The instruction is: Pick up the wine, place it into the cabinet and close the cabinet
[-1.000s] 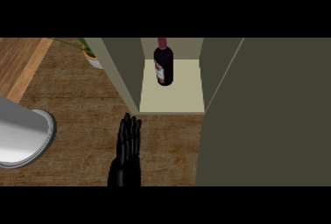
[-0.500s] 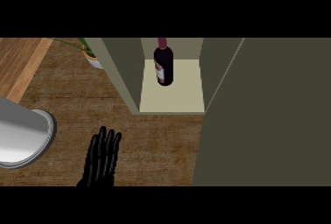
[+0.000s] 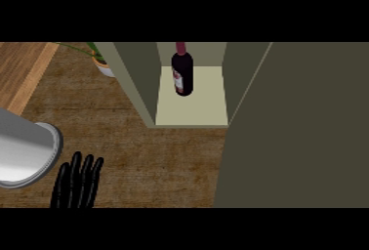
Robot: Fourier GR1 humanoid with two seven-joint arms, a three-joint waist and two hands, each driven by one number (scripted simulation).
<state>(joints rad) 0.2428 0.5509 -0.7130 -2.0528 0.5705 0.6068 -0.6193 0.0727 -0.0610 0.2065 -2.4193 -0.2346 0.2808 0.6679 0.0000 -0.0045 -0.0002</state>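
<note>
We are looking down into the cabinet (image 3: 137, 83) at the far edge of the table (image 3: 144, 156), and the wine (image 3: 182, 73) is standing upright inside it, toward the back of the pale shelf floor and between the two side walls, touching neither. The cabinet door (image 3: 302, 127) is standing open, its broad dark olive panel filling the right side of our view. Just left of the cabinet, a potted plant (image 3: 101, 61) is sitting at the table's far edge. A round grey vessel (image 3: 29, 156) is sitting at the left edge, and we cannot tell what is in it. The table is showing a rough brown top, with a lighter wooden strip (image 3: 22, 68) running along its far left corner. The left hand (image 3: 75, 183) is showing at the near edge, just right of the grey vessel, with its fingers straight, close together, pointing away from us and holding nothing.
</note>
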